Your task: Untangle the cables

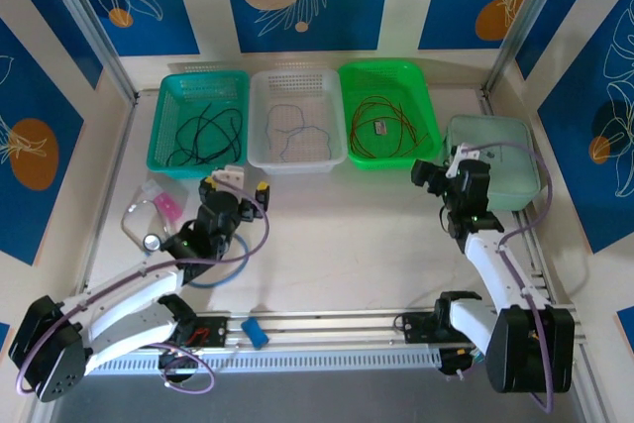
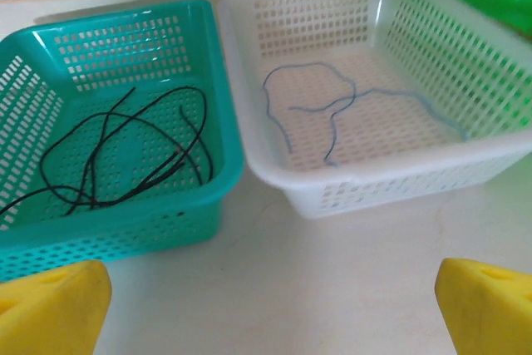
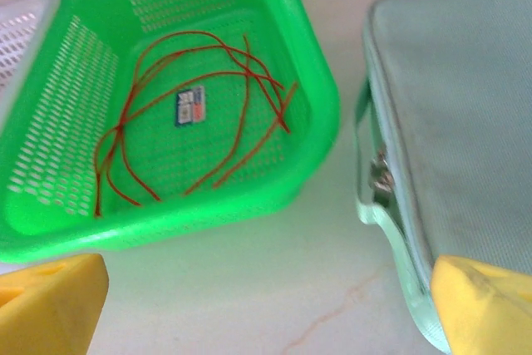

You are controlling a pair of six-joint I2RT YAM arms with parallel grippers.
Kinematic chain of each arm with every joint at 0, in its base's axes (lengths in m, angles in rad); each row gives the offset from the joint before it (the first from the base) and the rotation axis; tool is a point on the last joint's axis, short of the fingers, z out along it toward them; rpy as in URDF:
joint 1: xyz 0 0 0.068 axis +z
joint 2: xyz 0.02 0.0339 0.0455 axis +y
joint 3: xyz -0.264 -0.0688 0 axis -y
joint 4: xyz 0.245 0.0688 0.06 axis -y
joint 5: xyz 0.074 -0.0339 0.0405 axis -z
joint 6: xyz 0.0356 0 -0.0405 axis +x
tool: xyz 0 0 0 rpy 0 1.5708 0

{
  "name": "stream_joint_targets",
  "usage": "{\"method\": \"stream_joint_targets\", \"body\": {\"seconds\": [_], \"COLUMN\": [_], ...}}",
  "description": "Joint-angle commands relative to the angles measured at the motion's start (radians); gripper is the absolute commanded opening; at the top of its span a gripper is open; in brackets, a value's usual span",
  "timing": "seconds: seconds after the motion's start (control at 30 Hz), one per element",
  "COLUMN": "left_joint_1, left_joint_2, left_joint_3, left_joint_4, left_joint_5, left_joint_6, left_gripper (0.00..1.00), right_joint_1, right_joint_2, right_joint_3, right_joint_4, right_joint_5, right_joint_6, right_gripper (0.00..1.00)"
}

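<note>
The cables lie sorted in three baskets at the back of the table. Black cables (image 1: 203, 136) (image 2: 133, 118) lie in the teal basket (image 1: 163, 116) (image 2: 220, 81). A pale grey-blue cable (image 1: 292, 131) (image 2: 332, 106) lies in the white basket (image 1: 260, 121) (image 2: 399, 180). Red and brown-orange cables (image 1: 386, 126) (image 3: 199, 76) lie in the green basket (image 1: 428, 111) (image 3: 320, 81). My left gripper (image 1: 234, 185) (image 2: 270, 305) hangs open over bare table in front of the teal and white baskets. My right gripper (image 1: 436, 167) (image 3: 270, 305) is open and holds nothing, near the green basket's front right corner.
A pale green zip case (image 1: 495, 160) (image 3: 465, 106) lies right of the green basket, close to my right gripper. A pink item and a looped tube (image 1: 154, 210) lie at the left. A small blue object (image 1: 255, 332) rests on the front rail.
</note>
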Motion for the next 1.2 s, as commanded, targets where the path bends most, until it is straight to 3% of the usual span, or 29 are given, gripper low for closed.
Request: {"method": "stream_joint_targets", "body": {"seconds": [0.0,0.13,0.27,0.4,0.53,0.63,0.67,0.87,0.97,1.17], "left_joint_1": [-0.003,0.019,0.123,0.283,0.395,0.411,0.411,0.428,0.443,0.543], "left_joint_2": [0.004,0.025,0.045,0.102,0.314,0.543,0.605,0.623,0.605,0.582], "left_joint_3": [-0.121,-0.204,-0.229,-0.253,-0.281,-0.270,-0.259,-0.199,-0.179,-0.011], "left_joint_4": [0.335,0.502,0.586,0.607,0.864,1.114,1.169,1.057,0.993,0.609], "left_joint_5": [-0.084,-0.175,-0.137,-0.006,0.041,0.018,0.002,0.084,0.103,0.250], "left_joint_6": [0.209,0.299,0.342,0.292,0.251,0.306,0.307,0.321,0.301,0.206], "left_gripper": [0.99,0.99,0.99,0.99,1.00,0.99,1.00,0.99,0.99,0.99], "right_joint_1": [-0.009,-0.024,-0.039,-0.037,-0.021,0.034,0.055,0.092,0.082,0.052], "right_joint_2": [-0.005,0.038,0.115,0.235,0.345,0.435,0.434,0.542,0.541,0.530], "right_joint_3": [-0.083,-0.152,-0.168,-0.155,-0.134,-0.166,-0.158,-0.150,-0.092,-0.081], "right_joint_4": [0.210,0.307,0.417,0.537,0.623,0.793,0.769,0.874,0.758,0.717], "right_joint_5": [0.048,0.098,0.100,0.098,0.087,0.093,0.090,0.066,0.037,-0.006], "right_joint_6": [0.005,-0.014,-0.027,-0.041,-0.014,-0.089,-0.118,-0.179,-0.175,-0.151], "right_gripper": [0.99,0.99,0.99,0.99,0.99,0.99,0.99,0.99,0.99,0.99]}}
